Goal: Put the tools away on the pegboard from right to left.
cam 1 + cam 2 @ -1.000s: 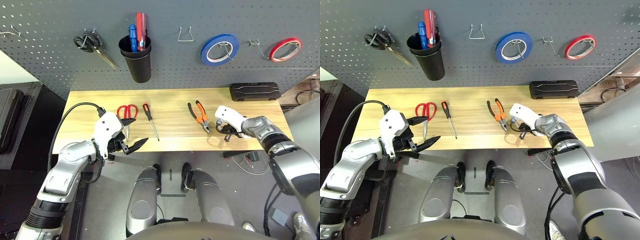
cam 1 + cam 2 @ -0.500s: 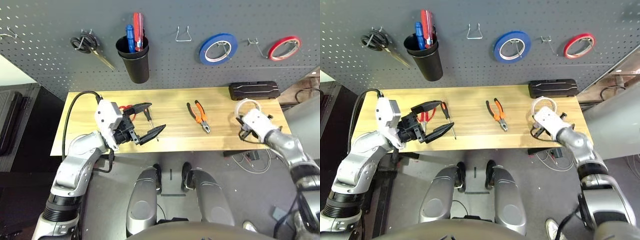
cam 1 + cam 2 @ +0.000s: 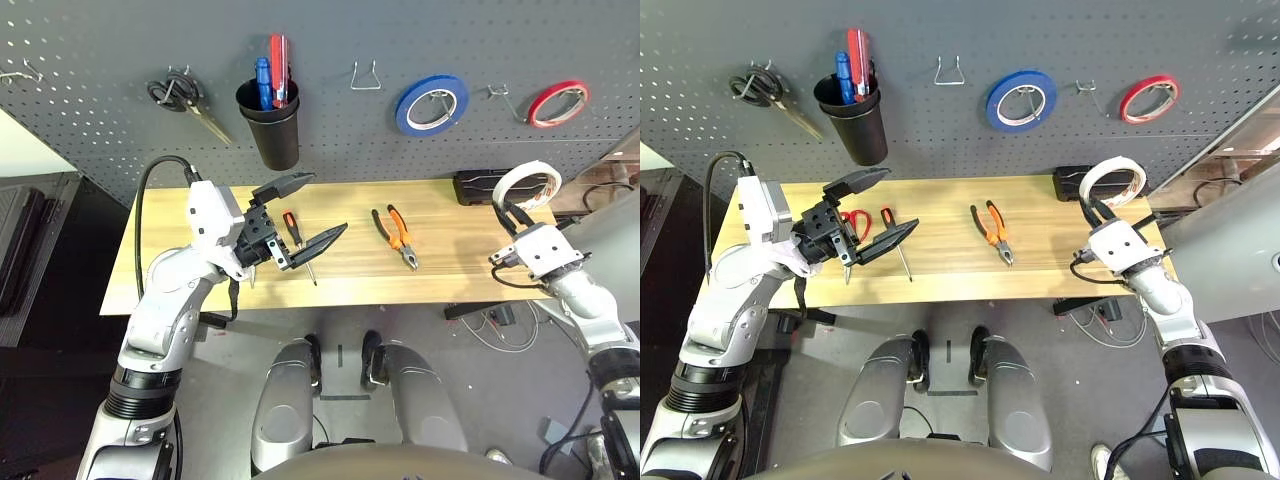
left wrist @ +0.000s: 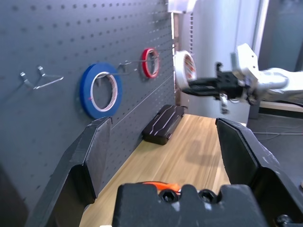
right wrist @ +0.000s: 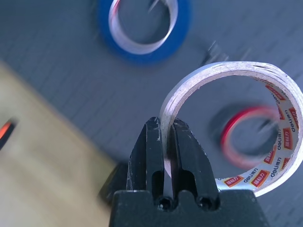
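Note:
My right gripper [image 3: 512, 213] is shut on the lower band of the white tape roll [image 3: 527, 180], holding it upright in the air off the table's right end, below the pegboard [image 3: 100, 80]. In the right wrist view the roll [image 5: 227, 67] stands in front of the blurred blue and red rolls. The orange-and-black pliers [image 3: 397, 233] lie right of the table's middle. My left gripper [image 3: 328, 203] hangs open and empty above the slim screwdriver [image 3: 292, 222] and the red-handled scissors [image 3: 853, 224], partly covering both.
On the pegboard hang black-handled scissors [image 3: 180, 95], a black cup with pens [image 3: 270, 125], a bare wire hook [image 3: 366, 75], a blue tape roll [image 3: 432, 103], a bare hook [image 3: 497, 90] and a red tape roll [image 3: 556, 103]. A black case [image 3: 480, 185] lies at the wooden table's [image 3: 450, 262] back right.
My right gripper has lifted the white tape roll off the table, up and to the right. My left arm has risen and swung right, over the scissors and screwdriver, still open.

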Controlling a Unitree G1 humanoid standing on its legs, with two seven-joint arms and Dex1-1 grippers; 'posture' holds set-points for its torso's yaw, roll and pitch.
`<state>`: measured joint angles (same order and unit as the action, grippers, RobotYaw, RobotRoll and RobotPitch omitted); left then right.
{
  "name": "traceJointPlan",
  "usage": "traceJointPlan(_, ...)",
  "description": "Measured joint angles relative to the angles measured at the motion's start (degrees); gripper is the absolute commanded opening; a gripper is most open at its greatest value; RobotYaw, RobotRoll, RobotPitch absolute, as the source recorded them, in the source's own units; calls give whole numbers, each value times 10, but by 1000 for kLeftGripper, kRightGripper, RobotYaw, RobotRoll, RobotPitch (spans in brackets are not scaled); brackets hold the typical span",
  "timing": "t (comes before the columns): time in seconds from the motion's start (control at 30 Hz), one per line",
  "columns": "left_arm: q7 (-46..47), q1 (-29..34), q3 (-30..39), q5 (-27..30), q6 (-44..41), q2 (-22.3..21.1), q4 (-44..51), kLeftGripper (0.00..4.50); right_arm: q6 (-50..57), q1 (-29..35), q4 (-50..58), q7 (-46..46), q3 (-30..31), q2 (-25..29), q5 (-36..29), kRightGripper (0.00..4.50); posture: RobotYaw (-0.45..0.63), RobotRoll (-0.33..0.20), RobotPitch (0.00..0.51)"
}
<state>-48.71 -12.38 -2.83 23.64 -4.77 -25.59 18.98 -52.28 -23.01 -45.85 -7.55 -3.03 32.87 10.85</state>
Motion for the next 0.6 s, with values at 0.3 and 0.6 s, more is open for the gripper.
traceJointPlan(0.3, 3, -8, -7, -10, 6, 2, -17, 4500, 3, -94, -78, 22, 5, -8, 17, 29, 129, 0, 119)
traceJointPlan(0.6, 5, -10, -7, -23, 6, -4, -19, 4500, 86, -221, -185, 3, 51, -26, 41, 29, 141, 0, 120)
